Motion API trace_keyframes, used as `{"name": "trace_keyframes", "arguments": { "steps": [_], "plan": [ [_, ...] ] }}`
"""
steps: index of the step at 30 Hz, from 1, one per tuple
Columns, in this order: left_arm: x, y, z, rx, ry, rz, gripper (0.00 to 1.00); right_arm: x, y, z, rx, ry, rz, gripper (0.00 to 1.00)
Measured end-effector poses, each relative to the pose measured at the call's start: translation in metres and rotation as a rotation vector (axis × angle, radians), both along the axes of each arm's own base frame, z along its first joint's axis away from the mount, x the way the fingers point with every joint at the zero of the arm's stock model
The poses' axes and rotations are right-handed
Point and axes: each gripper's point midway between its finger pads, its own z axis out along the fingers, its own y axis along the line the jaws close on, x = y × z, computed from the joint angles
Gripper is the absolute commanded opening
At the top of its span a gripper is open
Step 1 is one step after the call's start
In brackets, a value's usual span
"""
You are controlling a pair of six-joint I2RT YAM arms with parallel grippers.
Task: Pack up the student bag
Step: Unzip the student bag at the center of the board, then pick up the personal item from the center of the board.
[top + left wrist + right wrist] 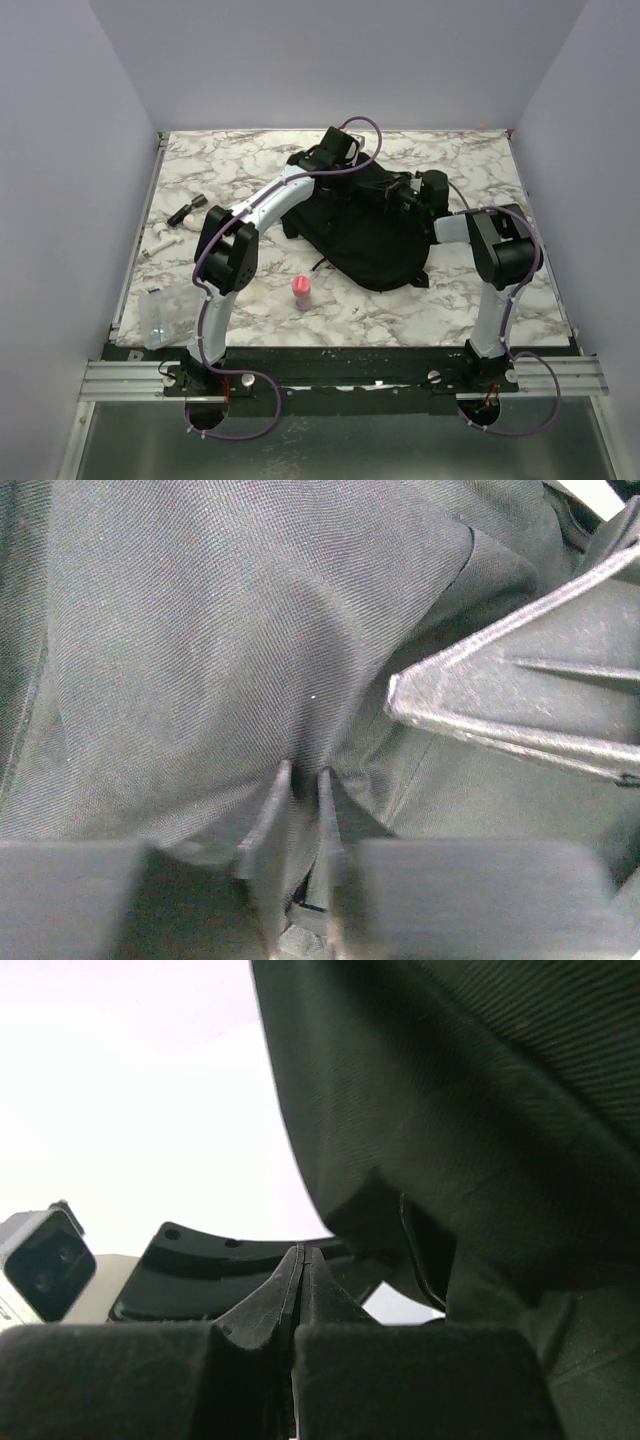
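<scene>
The student bag is a large soft black backpack lying in the middle of the marble table. My left gripper reaches over its far end. In the left wrist view the left gripper is nearly closed, with a fold of the bag's black fabric pinched between its fingertips. My right gripper is over the bag's right side. In the right wrist view the right gripper is shut, with nothing visible between its tips, and bag fabric hangs just above and to its right.
A small pink bottle stands in front of the bag. A clear plastic box sits at the near left. A small black item and a white pen-like item lie at the left edge. A black finger of the other gripper is close by.
</scene>
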Motion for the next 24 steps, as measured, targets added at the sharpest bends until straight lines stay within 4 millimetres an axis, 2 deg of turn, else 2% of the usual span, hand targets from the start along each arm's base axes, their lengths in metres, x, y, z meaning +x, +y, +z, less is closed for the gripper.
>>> {"name": "trace_keyframes", "arguments": {
  "steps": [1, 3, 6, 8, 11, 13, 16, 19, 24],
  "plan": [
    [0.0, 0.001, 0.0, 0.003, -0.002, 0.003, 0.0, -0.002, 0.0, 0.001, -0.005, -0.004, 0.008, 0.08],
    [0.001, 0.002, 0.0, 0.007, -0.006, 0.01, 0.0, -0.008, 0.002, 0.004, -0.046, -0.037, 0.039, 0.25],
    [0.002, 0.003, -0.001, 0.009, -0.004, 0.017, 0.0, -0.019, 0.001, 0.004, -0.194, -0.112, 0.096, 0.55],
    [0.001, 0.004, -0.002, 0.005, 0.001, 0.016, 0.0, -0.03, -0.002, 0.003, -0.326, -0.172, 0.127, 0.63],
    [-0.001, 0.004, -0.003, -0.023, 0.025, 0.005, 0.0, -0.051, -0.012, 0.008, -0.561, -0.278, 0.164, 0.67],
    [-0.003, 0.004, -0.003, -0.067, 0.059, -0.001, 0.0, -0.07, -0.01, 0.015, -0.703, -0.362, 0.206, 0.69],
    [-0.004, 0.005, -0.001, -0.14, 0.117, -0.001, 0.0, -0.106, 0.0, 0.024, -0.836, -0.488, 0.286, 0.72],
    [-0.008, 0.005, 0.002, -0.207, 0.173, -0.002, 0.0, -0.151, 0.01, 0.02, -0.93, -0.586, 0.379, 0.75],
    [-0.019, 0.003, -0.003, -0.264, 0.26, -0.002, 0.0, -0.208, 0.043, 0.015, -1.027, -0.748, 0.548, 0.78]
  ]
}}
